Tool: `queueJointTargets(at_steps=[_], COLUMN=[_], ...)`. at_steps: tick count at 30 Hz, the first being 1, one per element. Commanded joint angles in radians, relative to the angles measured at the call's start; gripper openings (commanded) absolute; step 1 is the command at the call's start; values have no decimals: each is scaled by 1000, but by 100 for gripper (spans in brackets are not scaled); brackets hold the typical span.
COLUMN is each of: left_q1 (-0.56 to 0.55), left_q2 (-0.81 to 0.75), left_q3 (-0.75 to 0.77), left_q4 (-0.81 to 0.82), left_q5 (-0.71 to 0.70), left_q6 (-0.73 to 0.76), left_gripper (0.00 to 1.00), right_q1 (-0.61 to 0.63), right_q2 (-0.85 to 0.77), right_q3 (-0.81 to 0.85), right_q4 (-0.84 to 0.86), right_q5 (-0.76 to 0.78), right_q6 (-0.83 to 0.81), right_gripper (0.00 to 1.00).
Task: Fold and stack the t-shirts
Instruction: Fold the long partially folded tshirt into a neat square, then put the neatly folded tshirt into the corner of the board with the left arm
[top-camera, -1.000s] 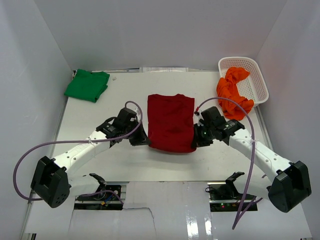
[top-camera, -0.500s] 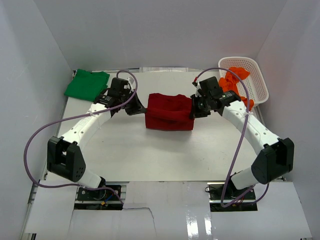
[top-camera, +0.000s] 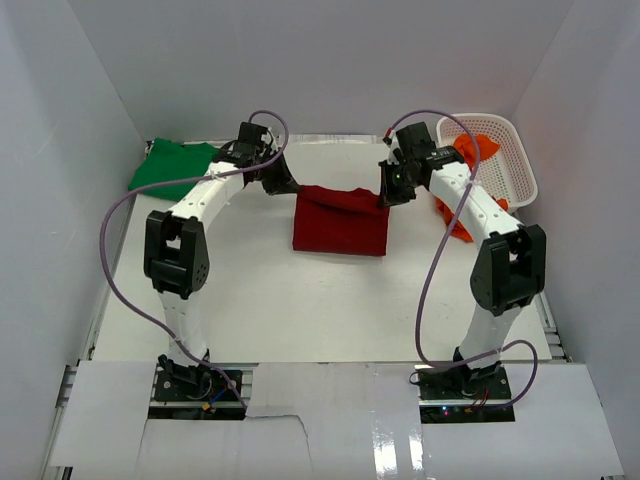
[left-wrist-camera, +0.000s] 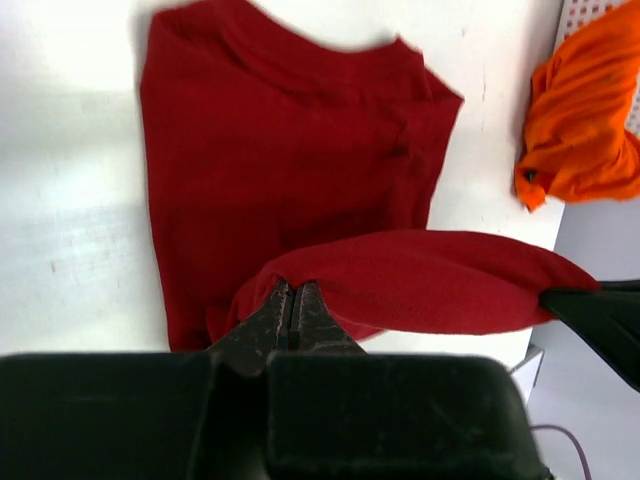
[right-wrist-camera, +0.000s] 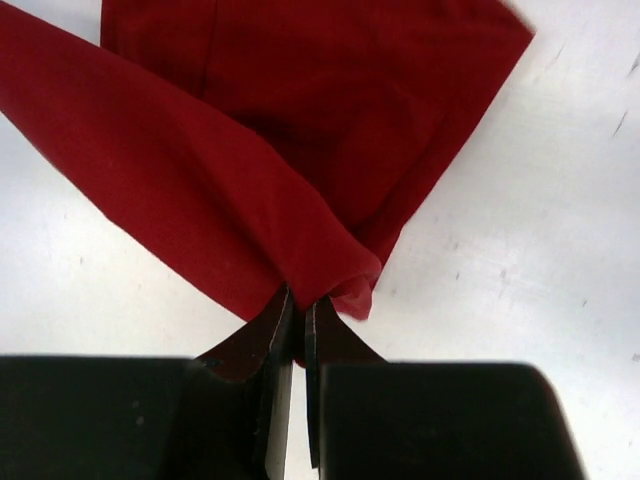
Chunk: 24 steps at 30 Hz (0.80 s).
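The dark red t-shirt (top-camera: 340, 222) lies at the table's middle, its near half folded up over the far half. My left gripper (top-camera: 290, 188) is shut on its far left corner; the wrist view shows the pinch (left-wrist-camera: 292, 292) on a red fold (left-wrist-camera: 420, 280). My right gripper (top-camera: 384, 195) is shut on the far right corner, seen pinched in the right wrist view (right-wrist-camera: 298, 297). The green t-shirt (top-camera: 172, 168) lies folded at the far left. The orange t-shirt (top-camera: 465, 180) hangs crumpled out of the white basket (top-camera: 510, 160).
White walls close in the table on three sides. The basket stands at the far right corner, close to my right arm. The orange cloth also shows in the left wrist view (left-wrist-camera: 585, 120).
Both grippers have carried the shirt's near edge away from me toward the far edge, folding the shirt in half. Both arms are now stretched far out.
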Motion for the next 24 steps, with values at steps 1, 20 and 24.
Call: queueJointTargets(at_steps=[1, 20, 24], left_q1=[33, 83, 38], left_q2=[70, 263, 122], left_q3=[133, 381, 127], left_q4=[9, 87, 193], left_q5=[14, 28, 135], left_q6=[20, 13, 8], left_gripper=[0, 98, 98], right_q1=[-39, -110, -110], right_q2=[92, 227, 193], right_q3=[142, 169, 89], right_q4=[-18, 205, 223], right_q5=[-4, 82, -23], right_q6=[-26, 58, 61], right_gripper=[8, 68, 58])
